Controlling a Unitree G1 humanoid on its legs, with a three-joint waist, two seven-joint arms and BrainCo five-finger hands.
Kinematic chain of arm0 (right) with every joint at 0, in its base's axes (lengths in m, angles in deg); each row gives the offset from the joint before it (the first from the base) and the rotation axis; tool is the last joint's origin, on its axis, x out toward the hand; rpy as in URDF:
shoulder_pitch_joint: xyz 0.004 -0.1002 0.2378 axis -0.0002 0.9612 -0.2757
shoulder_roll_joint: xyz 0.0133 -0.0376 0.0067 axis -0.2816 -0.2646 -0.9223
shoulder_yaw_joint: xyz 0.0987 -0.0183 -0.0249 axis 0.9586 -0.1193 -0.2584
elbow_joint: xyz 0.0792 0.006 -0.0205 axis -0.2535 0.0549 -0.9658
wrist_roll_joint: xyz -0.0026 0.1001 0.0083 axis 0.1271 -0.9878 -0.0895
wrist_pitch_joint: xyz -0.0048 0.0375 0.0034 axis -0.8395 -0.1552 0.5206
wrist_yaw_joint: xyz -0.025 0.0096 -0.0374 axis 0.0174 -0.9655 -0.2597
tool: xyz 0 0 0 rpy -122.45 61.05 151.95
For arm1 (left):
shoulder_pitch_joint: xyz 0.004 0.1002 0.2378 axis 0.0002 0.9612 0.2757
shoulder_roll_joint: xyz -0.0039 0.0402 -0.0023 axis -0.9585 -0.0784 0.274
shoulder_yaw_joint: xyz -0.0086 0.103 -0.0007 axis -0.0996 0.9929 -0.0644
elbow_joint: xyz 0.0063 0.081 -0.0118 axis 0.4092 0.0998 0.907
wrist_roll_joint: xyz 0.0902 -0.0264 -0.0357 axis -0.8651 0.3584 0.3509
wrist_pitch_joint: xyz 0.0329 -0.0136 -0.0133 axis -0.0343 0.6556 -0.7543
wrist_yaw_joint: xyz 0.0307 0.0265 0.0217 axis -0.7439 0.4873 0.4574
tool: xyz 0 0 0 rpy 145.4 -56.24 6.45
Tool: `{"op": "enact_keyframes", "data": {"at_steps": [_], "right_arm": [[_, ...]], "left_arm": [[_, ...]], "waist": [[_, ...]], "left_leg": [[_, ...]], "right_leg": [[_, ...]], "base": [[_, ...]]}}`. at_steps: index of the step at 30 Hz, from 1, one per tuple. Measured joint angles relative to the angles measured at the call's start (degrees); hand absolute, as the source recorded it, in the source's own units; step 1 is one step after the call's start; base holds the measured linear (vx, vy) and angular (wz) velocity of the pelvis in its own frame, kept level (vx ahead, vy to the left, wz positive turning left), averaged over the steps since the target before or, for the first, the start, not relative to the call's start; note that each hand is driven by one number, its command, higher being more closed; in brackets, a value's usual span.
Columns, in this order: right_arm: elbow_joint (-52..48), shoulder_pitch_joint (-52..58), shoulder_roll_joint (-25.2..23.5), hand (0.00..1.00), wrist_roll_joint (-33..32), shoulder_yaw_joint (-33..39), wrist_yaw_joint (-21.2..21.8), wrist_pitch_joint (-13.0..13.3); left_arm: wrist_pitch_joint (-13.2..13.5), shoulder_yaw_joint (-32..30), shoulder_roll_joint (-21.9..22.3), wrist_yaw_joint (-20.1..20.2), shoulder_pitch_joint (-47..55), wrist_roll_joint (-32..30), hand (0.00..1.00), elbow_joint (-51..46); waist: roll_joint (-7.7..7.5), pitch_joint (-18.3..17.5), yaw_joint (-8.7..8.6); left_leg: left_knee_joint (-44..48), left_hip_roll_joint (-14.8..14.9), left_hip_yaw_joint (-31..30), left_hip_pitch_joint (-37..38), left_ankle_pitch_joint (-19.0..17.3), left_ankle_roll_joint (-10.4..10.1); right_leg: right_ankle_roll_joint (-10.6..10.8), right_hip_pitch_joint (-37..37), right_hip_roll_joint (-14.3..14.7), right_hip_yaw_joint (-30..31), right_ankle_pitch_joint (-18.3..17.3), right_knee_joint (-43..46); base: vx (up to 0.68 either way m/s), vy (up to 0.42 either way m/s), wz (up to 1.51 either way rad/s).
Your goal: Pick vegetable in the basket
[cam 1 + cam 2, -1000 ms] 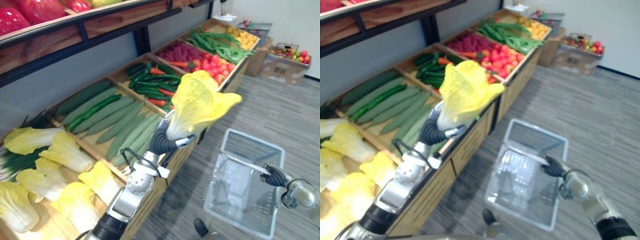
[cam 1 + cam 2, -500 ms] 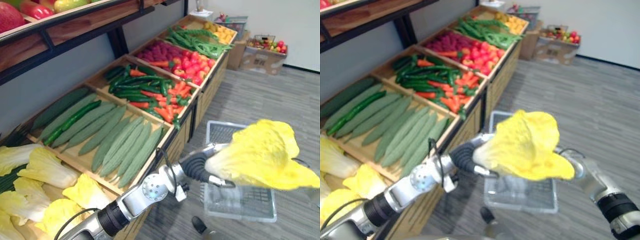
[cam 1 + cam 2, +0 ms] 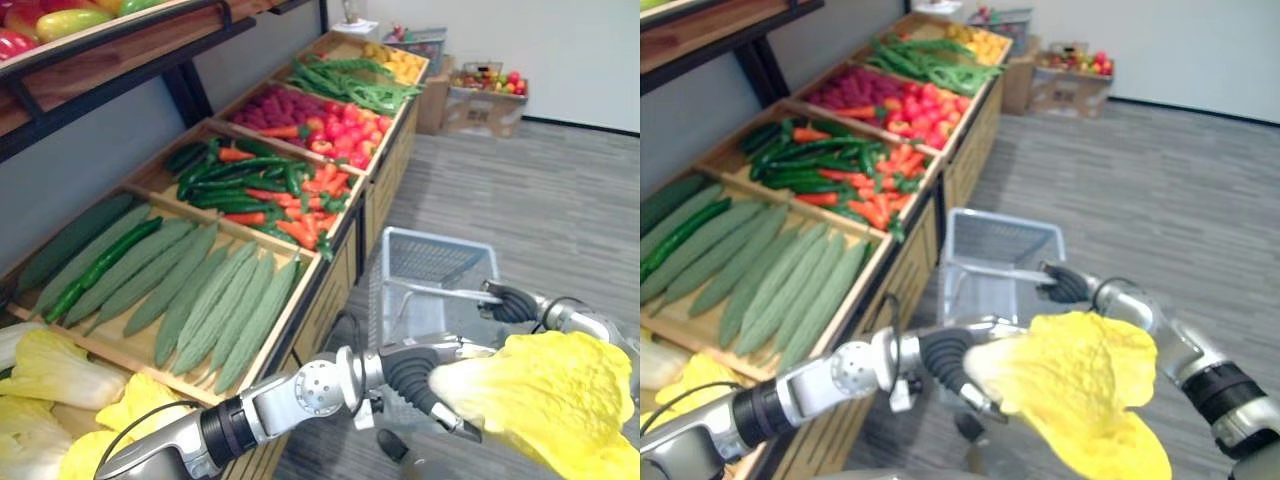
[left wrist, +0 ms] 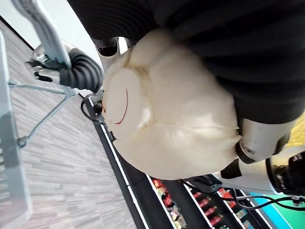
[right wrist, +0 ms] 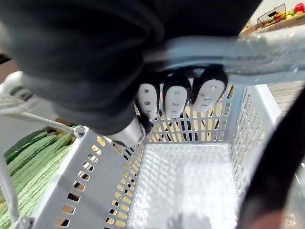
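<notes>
Nearest the camera, a yellow-leaved cabbage (image 3: 550, 400) is gripped at its pale stem end by the left hand (image 3: 412, 378), whose fingers (image 3: 457, 420) are curled round the base. In the left wrist view the cut base (image 4: 167, 105) is seen facing free of the palm. The cabbage is carried in the air, clear of the display shelf (image 3: 300, 312) and on the near side of the basket (image 3: 425, 262); it is not yet inside.

Just beyond, the grey basket is held off the floor by its handle (image 3: 440, 291), round which the fingertips (image 5: 175, 98) of the right hand (image 3: 505, 302) are closed. Its bottom is seen bare in the right wrist view. Farther back, cucumbers (image 3: 200, 290) and then peppers (image 3: 250, 190) lie in the shelf's bins.

The transfer is judged to be the step in hand: the vegetable is out of its bin and is yet to be placed. Next, the cabbage would need to be carried over the open top, guided past the handle and lowered. Only then should it be released, with the basket kept level.
</notes>
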Motion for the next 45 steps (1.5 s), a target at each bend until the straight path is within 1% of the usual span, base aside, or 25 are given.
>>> {"op": "enact_keyframes", "data": {"at_steps": [3, 5, 10, 12, 13, 15, 17, 19, 20, 22, 24, 25, 30, 32, 33, 34, 37, 39, 41, 42, 45], "right_arm": [[-0.81, -3.01, 0.52, 1.0, -1.18, -3.07, 1.21, -0.01], [-1.68, -3.85, 0.66, 1.0, -1.45, -3.67, 1.45, -0.01], [-2.32, -6.27, 1.49, 1.0, -3.86, -6.35, 2.55, -0.03], [-2.79, -6.79, 1.7, 1.0, -4.25, -7.04, 2.66, -0.04], [-3.33, -7.39, 1.7, 1.0, -4.31, -7.59, 3.08, -0.09], [-3.9, -7.9, 1.7, 1.0, -4.51, -7.85, 3.8, -0.09], [-4.65, -8.27, 1.7, 1.0, -6.01, -8.13, 4.09, -0.11], [-5.43, -8.51, 1.7, 1.0, -6.49, -8.43, 4.46, -0.17], [-5.99, -9.29, 1.7, 1.0, -6.84, -9.78, 5.2, -0.33], [-6.11, -9.93, 1.72, 1.0, -7.82, -10.58, 6.13, -1.12], [-6.77, -10.63, 1.83, 1.0, -8.32, -11.32, 6.43, -1.56], [-7.79, -11.16, 2.31, 1.0, -8.96, -11.92, 6.77, -1.85], [-11.45, -12.33, 5.07, 1.0, -12.96, -12.8, 8.79, -2.47], [-13.15, -13.14, 5.93, 1.0, -13.37, -13.16, 9.41, -2.55], [-14.07, -13.2, 6.81, 1.0, -14.63, -13.27, 10.25, -2.71], [-14.77, -13.2, 7.65, 1.0, -15.16, -13.61, 10.53, -2.99], [-14.94, -13.18, 7.95, 1.0, -16.86, -14.09, 11.1, -3.94], [-14.94, -13.14, 8.31, 1.0, -17.02, -14.09, 11.35, -4.4], [-14.94, -12.22, 8.45, 1.0, -17.05, -13.74, 11.34, -4.76], [-14.94, -11.15, 8.45, 1.0, -17.06, -12.99, 11.38, -4.95], [-14.98, -7.83, 8.45, 1.0, -17.18, -10.5, 11.4, -5.09]], "left_arm": [[0.01, 0.02, 0.25, 0.2, -0.03, -2.29, 1.0, 3.55], [0.01, 0.01, 0.81, 0.32, -0.08, -4.42, 1.0, 5.61], [0.04, 0.12, 3.4, 1.24, -0.41, -9.14, 1.0, 11.02], [0.1, 0.13, 4.24, 1.41, -0.71, -11.43, 1.0, 13.57], [0.09, 0.1, 4.52, 1.39, -0.75, -13.04, 1.0, 15.35], [0.09, 0.09, 4.9, 1.43, -0.86, -15.0, 1.0, 17.76], [0.07, -0.01, 5.75, 1.45, -1.62, -16.9, 1.0, 21.42], [0.06, -0.24, 6.3, 1.46, -2.27, -18.12, 1.0, 23.58], [0.08, -0.79, 6.8, 1.38, -2.29, -19.71, 1.0, 25.05], [0.08, -1.3, 8.3, 1.36, -2.28, -20.73, 1.0, 27.32], [0.05, -2.66, 9.12, 0.98, -2.29, -22.6, 1.0, 29.58], [-0.1, -3.72, 9.35, 0.3, -2.29, -23.95, 1.0, 30.96], [-0.65, -8.0, 10.95, -1.2, -2.28, -26.84, 1.0, 35.76], [-0.88, -9.13, 11.14, -1.87, -2.28, -27.32, 1.0, 37.01], [-1.08, -9.84, 11.44, -2.62, -2.29, -29.01, 1.0, 37.83], [-1.24, -10.41, 11.84, -2.92, -2.29, -29.44, 0.0, 38.81], [-2.1, -11.73, 13.29, -3.85, -2.29, -32.59, 0.0, 40.17], [-3.05, -12.07, 14.81, -5.28, -2.3, -35.6, 0.0, 41.48], [-3.65, -13.32, 16.72, -5.59, -2.33, -38.22, 0.0, 43.41], [-4.24, -13.69, 17.42, -5.8, -2.37, -38.89, 0.0, 43.88], [-4.81, -13.87, 18.67, -6.75, -3.01, -40.15, 0.0, 45.11]], "waist": [[0.02, 0.01, -0.44], [0.02, 0.01, -0.67], [0.03, 0.0, -0.93], [0.04, 0.0, -1.04], [0.03, 0.0, -1.43], [0.03, 0.0, -1.79], [0.03, 0.0, -2.05], [0.03, 0.0, -2.09], [0.02, 0.0, -2.09], [0.02, 0.0, -2.04], [-0.02, -0.03, -2.07], [-0.03, -0.02, -2.12], [-0.19, 0.06, -2.08], [-0.41, 0.02, -2.06], [-0.52, 0.02, -2.07], [-0.59, 0.0, -2.07], [-1.0, 0.01, -2.07], [-1.18, 0.03, -1.98], [-1.19, 0.04, -1.9], [-1.2, 0.04, -1.9], [-1.23, 0.06, -1.57]], "left_leg": [[0.4, 0.46, 0.95, 0.34, 0.0, 0.0], [0.49, 0.66, 1.2, 0.35, 0.01, -0.01], [0.6, 0.82, 2.13, 0.45, 0.01, -0.01], [0.59, 0.82, 2.44, 0.62, 0.01, -0.01], [0.56, 0.82, 2.48, 0.63, 0.01, -0.02], [0.55, 0.82, 2.56, 0.67, 0.01, -0.02], [0.53, 0.82, 2.71, 0.72, 0.01, -0.02], [0.54, 0.82, 2.82, 0.76, 0.01, -0.02], [0.55, 0.83, 3.04, 0.82, 0.01, -0.02], [0.61, 0.82, 3.39, 0.84, 0.01, -0.02], [0.78, 0.82, 4.09, 0.83, 0.01, -0.03], [0.95, 0.82, 4.36, 0.75, 0.0, -0.04], [1.4, 1.13, 5.12, 0.73, -0.04, -0.11], [1.57, 1.14, 5.61, 0.58, -0.09, -0.19], [1.71, 1.25, 5.63, 0.44, -0.09, -0.2], [1.88, 1.44, 5.62, 0.36, -0.11, -0.22], [2.38, 1.95, 5.53, 0.19, -0.12, -0.24], [2.37, 2.16, 5.25, 0.01, -0.12, -0.24], [2.38, 2.39, 4.79, -0.16, -0.12, -0.24], [2.37, 2.48, 4.43, -0.23, -0.12, -0.24], [2.34, 2.64, 4.03, -0.3, -0.11, -0.23]], "right_leg": [[0.02, -0.16, 0.66, 0.26, -0.02, 0.23], [0.02, -0.35, 0.95, 0.32, -0.04, 0.35], [0.01, -0.82, 1.41, 0.55, -0.02, 0.65], [0.0, -0.79, 1.5, 0.65, -0.02, 0.66], [0.0, -0.79, 1.52, 0.67, -0.02, 0.66], [0.0, -0.79, 1.57, 0.71, -0.02, 0.66], [0.0, -0.83, 1.68, 0.84, -0.02, 0.69], [0.0, -0.88, 1.77, 0.97, -0.02, 0.73], [0.0, -0.95, 1.94, 1.23, -0.02, 0.81], [0.0, -1.14, 2.12, 1.48, -0.04, 0.96], [0.01, -1.55, 2.43, 1.96, -0.04, 1.25], [0.01, -1.85, 2.66, 2.3, -0.05, 1.5], [-0.1, -2.31, 3.26, 2.63, -0.2, 2.02], [-0.18, -2.83, 3.58, 2.91, -0.27, 2.46], [-0.19, -2.97, 3.63, 2.91, -0.26, 2.46], [-0.2, -3.01, 3.71, 2.86, -0.25, 2.46], [-0.24, -3.01, 3.77, 2.51, -0.23, 2.46], [-0.25, -3.04, 3.76, 2.15, -0.22, 2.46], [-0.26, -3.03, 3.7, 1.64, -0.21, 2.46], [-0.26, -2.99, 3.64, 1.36, -0.21, 2.47], [-0.26, -2.85, 3.47, 0.71, -0.21, 2.47]], "base": [[-0.03, -0.046, -0.1], [-0.03, -0.052, -0.09], [-0.03, -0.039, -0.07], [-0.03, -0.028, -0.05], [0.0, 0.0, 0.0], [0.0, 0.0, 0.0], [-0.03, -0.036, -0.04], [-0.03, -0.037, -0.05], [-0.04, -0.04, -0.07], [-0.04, -0.042, -0.08], [-0.04, -0.045, -0.15], [-0.04, -0.05, -0.16], [-0.05, -0.064, -0.07], [-0.04, -0.057, -0.11], [-0.04, -0.06, -0.02], [-0.04, -0.06, 0.01], [-0.03, -0.058, 0.05], [-0.04, -0.063, 0.09], [-0.05, -0.064, 0.11], [-0.04, -0.052, 0.11], [-0.04, -0.041, 0.1]]}}
